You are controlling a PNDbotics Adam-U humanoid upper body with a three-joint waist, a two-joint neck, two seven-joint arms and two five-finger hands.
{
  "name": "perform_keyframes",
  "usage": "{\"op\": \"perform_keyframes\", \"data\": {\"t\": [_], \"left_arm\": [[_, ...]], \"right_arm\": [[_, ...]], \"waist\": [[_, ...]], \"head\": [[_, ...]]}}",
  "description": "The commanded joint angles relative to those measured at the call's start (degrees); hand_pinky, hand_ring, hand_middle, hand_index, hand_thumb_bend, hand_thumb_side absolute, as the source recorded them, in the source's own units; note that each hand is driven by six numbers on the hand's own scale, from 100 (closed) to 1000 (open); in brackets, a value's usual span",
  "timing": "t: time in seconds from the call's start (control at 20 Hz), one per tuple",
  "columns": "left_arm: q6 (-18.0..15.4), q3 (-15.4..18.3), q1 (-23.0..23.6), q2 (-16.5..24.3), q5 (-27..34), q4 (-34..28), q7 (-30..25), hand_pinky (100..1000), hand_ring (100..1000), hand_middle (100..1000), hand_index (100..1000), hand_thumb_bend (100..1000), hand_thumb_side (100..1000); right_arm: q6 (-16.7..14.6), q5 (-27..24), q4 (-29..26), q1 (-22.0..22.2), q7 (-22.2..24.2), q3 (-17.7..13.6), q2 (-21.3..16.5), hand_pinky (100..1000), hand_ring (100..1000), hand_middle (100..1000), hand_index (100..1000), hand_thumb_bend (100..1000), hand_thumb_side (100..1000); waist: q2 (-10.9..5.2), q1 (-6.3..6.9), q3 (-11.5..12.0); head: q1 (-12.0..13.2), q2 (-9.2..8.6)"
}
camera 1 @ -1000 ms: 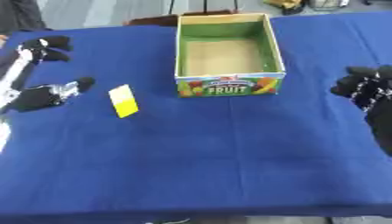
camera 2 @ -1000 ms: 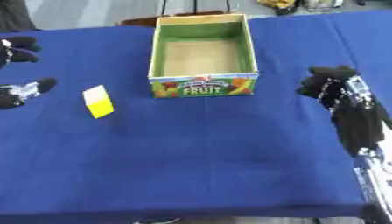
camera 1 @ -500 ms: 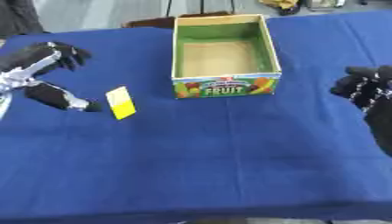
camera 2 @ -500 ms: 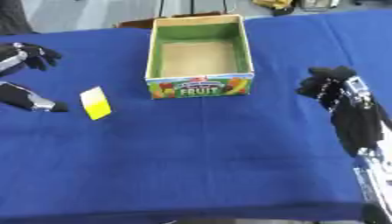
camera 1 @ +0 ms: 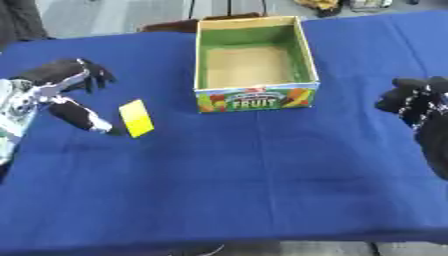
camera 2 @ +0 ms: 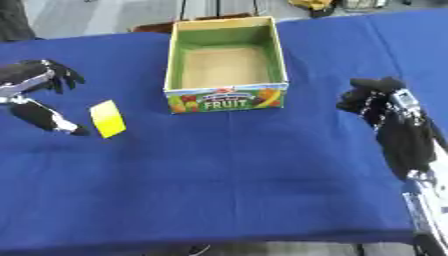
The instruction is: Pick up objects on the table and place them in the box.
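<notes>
The blue table (camera 1: 227, 190) holds an empty fruit box (camera 1: 252, 62) at the back. The right hand (camera 2: 376, 100) waits, fingers curled on nothing. The left hand (camera 1: 61, 90) has its fingers spread beside the small yellow block (camera 1: 136, 118). It looks light and stiff, so pinch its two flat sides

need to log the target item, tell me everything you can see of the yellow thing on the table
The small yellow rectangular object looks like a thick block, plain and unmarked. It lies tilted askew on the blue tablecloth, left of the open cardboard fruit box and apart from it. The robot's left hand is open beside it, its thumb tip close to the object's left edge; contact cannot be told.
</notes>
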Motion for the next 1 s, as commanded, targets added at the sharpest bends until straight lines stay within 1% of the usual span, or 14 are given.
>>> {"op": "perform_keyframes", "data": {"t": [0.05, 0.3, 0.5, 0.8, 1.0], "left_arm": [[-0.5, -0.5, -2.0, -0.2, -3.0, 1.6, 0.7, 632, 596, 630, 825, 825, 458], [-1.6, -1.0, -3.5, -2.1, -6.0, 5.9, -0.1, 583, 574, 606, 807, 836, 464], [-1.5, -0.5, -4.2, -3.3, -7.5, 8.0, 1.3, 562, 556, 588, 792, 810, 449], [-1.7, -0.1, -4.8, -4.5, -6.6, 9.7, 4.6, 560, 533, 560, 763, 762, 429], [-2.0, -0.3, -5.1, -5.0, -6.0, 10.0, 5.7, 558, 525, 550, 753, 743, 429]], "right_arm": [[0.0, -0.3, -1.3, -0.5, 0.1, -0.1, -1.2, 817, 676, 627, 794, 100, 957], [0.0, -0.3, -1.3, -0.5, 0.1, 0.0, -1.2, 817, 676, 626, 794, 100, 957], [0.0, -0.3, -1.3, -0.5, 0.1, 0.0, -1.2, 817, 677, 625, 794, 100, 958], [0.0, -0.3, -1.3, -0.6, 0.2, 0.0, -1.1, 817, 677, 625, 794, 100, 958], [0.0, -0.4, -1.3, -0.6, 0.2, 0.0, -1.1, 818, 678, 625, 794, 100, 958]], "waist": [[-0.86, -0.16, -0.1], [-0.78, -0.26, -0.2], [-0.73, -0.33, -0.2], [-0.61, -0.42, -0.4], [-0.59, -0.4, -0.6]], "head": [[0.3, -0.13], [0.5, -0.13], [0.6, -0.21], [0.8, -0.4], [0.9, -0.4]]}}
